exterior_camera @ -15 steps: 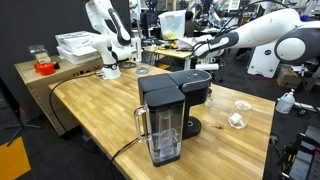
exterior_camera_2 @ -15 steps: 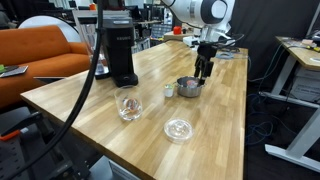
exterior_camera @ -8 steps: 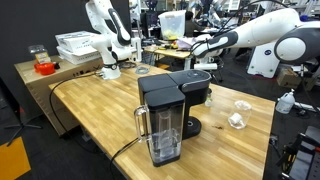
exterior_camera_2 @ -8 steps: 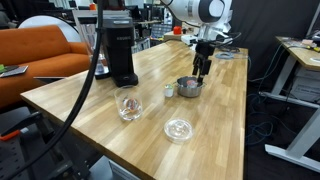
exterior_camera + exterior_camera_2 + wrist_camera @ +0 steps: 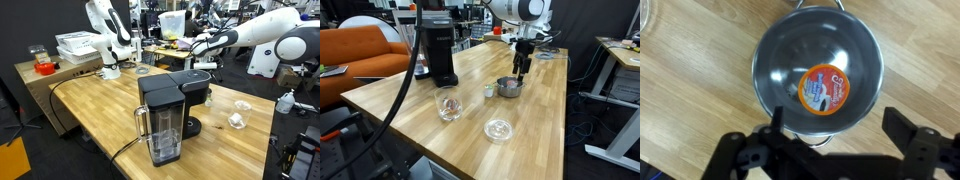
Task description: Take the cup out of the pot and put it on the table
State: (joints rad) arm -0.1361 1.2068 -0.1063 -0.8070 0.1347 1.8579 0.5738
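One cup (image 5: 824, 88) with an orange printed top lies inside the steel pot (image 5: 508, 90), off-centre on the pot floor. The pot stands on the worktop (image 5: 420, 115), well in from every edge and nearer the edge opposite the black coffee machine (image 5: 440, 45). The jaws are spread apart directly above the pot, gripping nothing.

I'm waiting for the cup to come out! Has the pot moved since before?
No. In an exterior view the pot sits in the same spot, just as far from the black coffee machine as earlier.
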